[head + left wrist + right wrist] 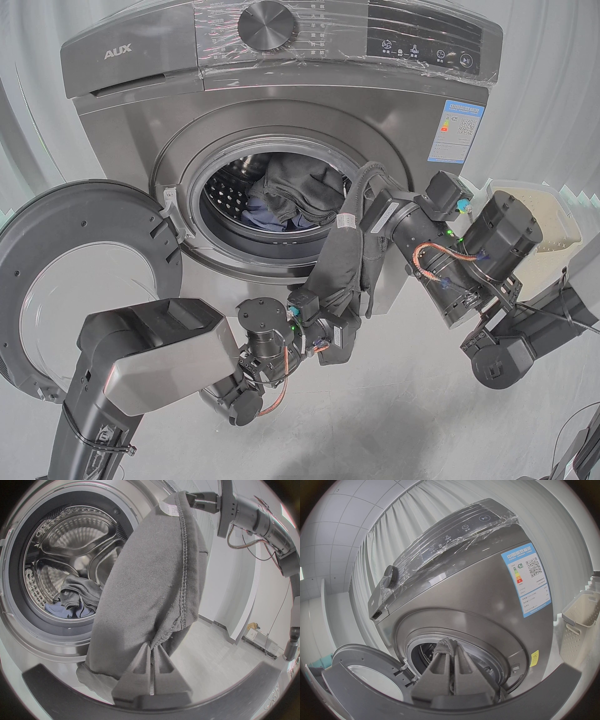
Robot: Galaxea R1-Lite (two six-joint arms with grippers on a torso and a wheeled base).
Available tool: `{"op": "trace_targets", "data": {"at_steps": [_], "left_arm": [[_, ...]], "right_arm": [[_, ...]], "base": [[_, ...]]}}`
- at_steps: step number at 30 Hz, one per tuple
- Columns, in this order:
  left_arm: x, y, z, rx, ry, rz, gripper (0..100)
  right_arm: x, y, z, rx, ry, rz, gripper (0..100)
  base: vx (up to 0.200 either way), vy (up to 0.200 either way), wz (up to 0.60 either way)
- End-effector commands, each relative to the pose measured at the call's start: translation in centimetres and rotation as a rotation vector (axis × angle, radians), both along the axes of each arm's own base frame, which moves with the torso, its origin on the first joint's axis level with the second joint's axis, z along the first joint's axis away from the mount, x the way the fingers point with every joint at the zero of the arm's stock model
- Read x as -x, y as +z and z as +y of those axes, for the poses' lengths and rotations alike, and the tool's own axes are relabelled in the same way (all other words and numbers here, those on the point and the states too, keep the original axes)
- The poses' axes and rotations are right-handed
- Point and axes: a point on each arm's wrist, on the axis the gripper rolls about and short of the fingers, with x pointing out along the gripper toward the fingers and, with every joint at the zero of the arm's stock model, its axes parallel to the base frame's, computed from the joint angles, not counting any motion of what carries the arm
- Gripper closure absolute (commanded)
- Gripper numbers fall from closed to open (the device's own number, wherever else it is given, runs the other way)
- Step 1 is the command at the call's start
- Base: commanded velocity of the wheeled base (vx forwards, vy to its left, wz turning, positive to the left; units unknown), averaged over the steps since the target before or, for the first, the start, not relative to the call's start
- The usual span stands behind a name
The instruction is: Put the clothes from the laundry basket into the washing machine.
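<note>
The washer (125, 137) is a grey metal front-loader, its control panel wrapped in clear film. Its round door (81, 275), a dark frame around a pale window, is swung fully open to the washer's left, leaving the mouth free for loading. Inside the washer, the drum (234, 187) is ribbed, perforated steel.

A pale plastic basket (550, 231) with holed walls stands just beside the washer on the robot's right.

The garment (344, 262), a dark grey knit with a stitched seam and a white tag, hangs stretched in front of the washer's mouth, at its lower right, and is not yet inside. It appears to be held at two points so that it can be steered over the rim without trailing.

Other clothes (300, 187), one dark grey and one blue, lie crumpled low in the drum.

The right gripper (452, 650), near the right rim of the washer's mouth, has its fingers pressed together on the garment's top edge. The left gripper (152, 655), below and in front of the washer's mouth, is likewise pinched tight on a stitched edge partway down.
</note>
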Motion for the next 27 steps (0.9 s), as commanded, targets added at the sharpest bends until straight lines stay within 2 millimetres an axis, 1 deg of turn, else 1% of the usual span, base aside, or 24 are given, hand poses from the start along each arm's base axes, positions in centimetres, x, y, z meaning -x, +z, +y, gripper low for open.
{"op": "trace_targets", "data": {"at_steps": [1,4,10,11,19,27], "left_arm": [[0.6,0.5,0.2,-0.001,-0.006,0.001,100],[1.4,1.1,0.6,-0.009,-0.020,0.010,100],[2.0,0.3,0.8,-0.041,-0.028,0.034,100],[2.0,0.4,0.7,-0.038,-0.030,0.033,0],[1.6,-0.3,0.2,-0.037,-0.042,0.037,0],[1.8,-0.1,-0.8,-0.028,-0.070,0.024,0]], "right_arm": [[0.1,0.2,-0.5,-0.003,-0.009,-0.002,100],[0.1,0.1,-0.5,-0.009,-0.005,0.003,100],[0.1,0.1,-0.5,-0.009,-0.005,0.003,100],[0.1,0.1,-0.5,-0.009,-0.005,0.003,100],[0.1,0.1,-0.5,-0.009,-0.005,0.003,100],[-0.1,-0.1,-0.3,-0.007,-0.004,0.005,100]], "base": [[0.000,0.000,0.00],[0.000,0.000,0.00],[0.000,0.000,0.00],[0.000,0.000,0.00],[0.000,0.000,0.00],[0.000,0.000,0.00]]}}
